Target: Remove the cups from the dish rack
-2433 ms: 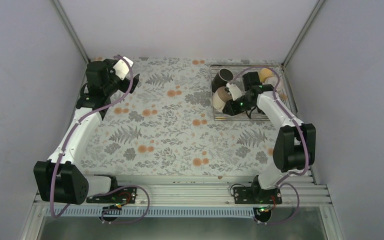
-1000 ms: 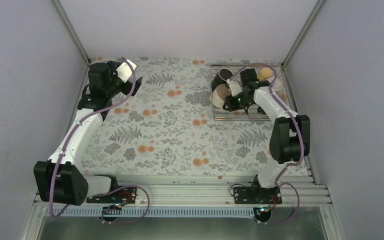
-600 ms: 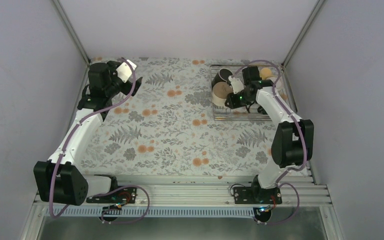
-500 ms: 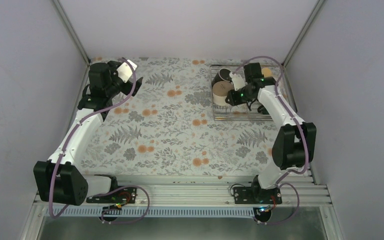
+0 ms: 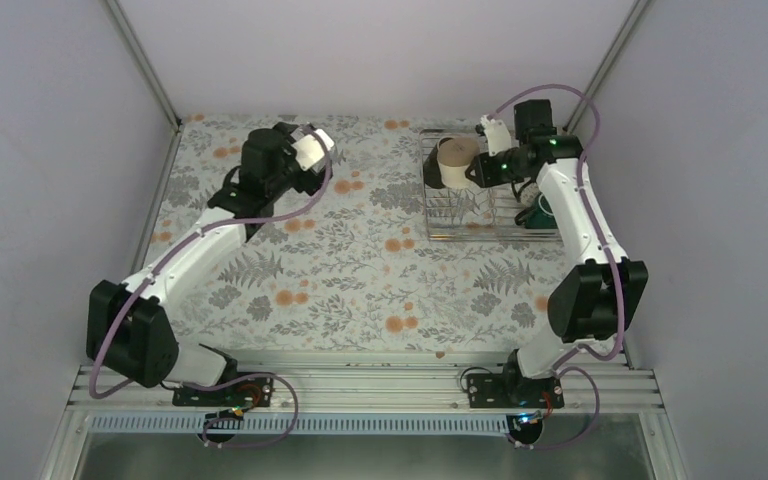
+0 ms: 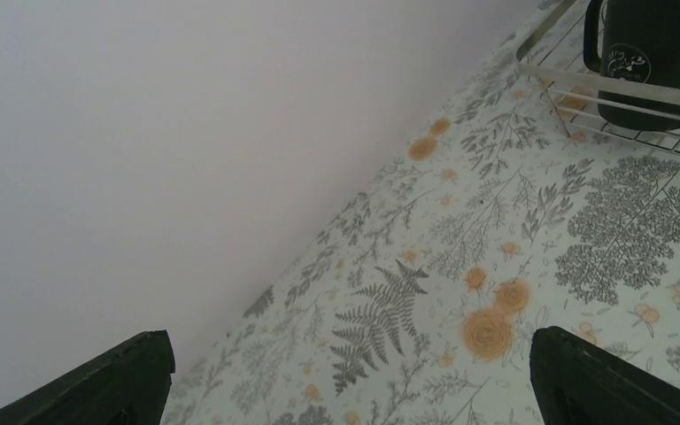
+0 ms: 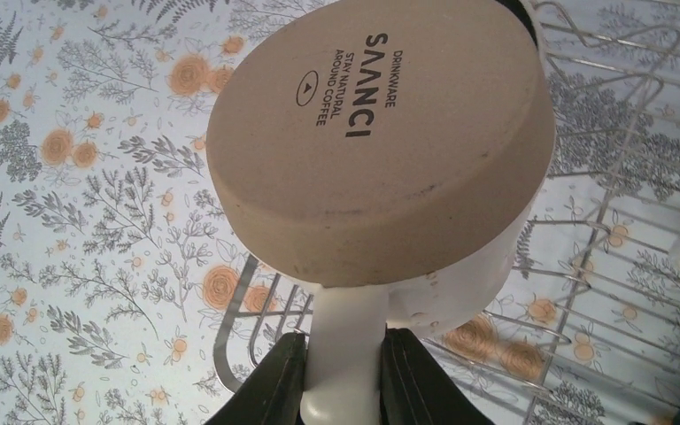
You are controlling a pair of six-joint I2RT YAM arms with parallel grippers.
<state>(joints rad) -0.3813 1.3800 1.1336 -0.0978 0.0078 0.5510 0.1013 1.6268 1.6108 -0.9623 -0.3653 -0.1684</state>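
Right wrist view: the right gripper [image 7: 341, 376] pinches the handle of the cream-white ceramic mug [image 7: 381, 150], now hoisted above the silver wire dish rack [image 5: 460, 215] where it lay moments ago, one cup on its way out, while the wide-open left gripper [image 6: 345, 381] swings closer.

Both arms were built of slim white links joined by chunky black joint housings, the left arm [image 5: 185, 255] and the right arm [image 5: 582, 215] alike. A purple cable [image 5: 550, 92] ran along each in loose loops, down to a black base plate [image 5: 488, 390] with red and orange wiring beside it. Small green lights [image 5: 505, 156] glowed near the right arm's far end. A white block [image 5: 312, 150] sat at the left wrist. The left gripper [image 6: 347, 354] and the right gripper [image 7: 345, 341] had dark, matte fingers.
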